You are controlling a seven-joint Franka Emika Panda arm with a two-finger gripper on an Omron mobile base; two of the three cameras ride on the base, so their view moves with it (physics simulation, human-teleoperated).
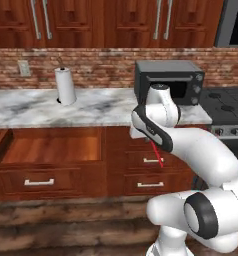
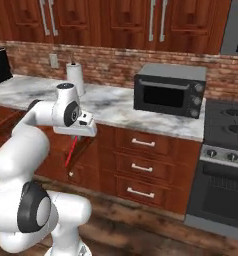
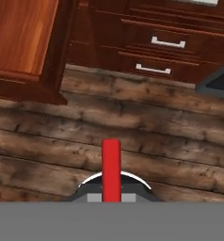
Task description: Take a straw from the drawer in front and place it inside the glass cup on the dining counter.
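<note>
Left base view: the white arm's hand hangs in front of reddish-brown wood cabinets, fingers pressed together on a thin, straight red straw that slants down from it. To the left, the wide, shallow drawer stands pulled open, its smooth wooden bottom bare, a short silver bar handle on its front. Behind, a veined white marble tabletop runs along a rough brick wall and carries a white paper-towel roll and a boxy dark oven with round knobs. No writing can be read. In the hand view the straw rises between the fingertips above a floor of worn, dark-grained planks, right of the drawer.
</note>
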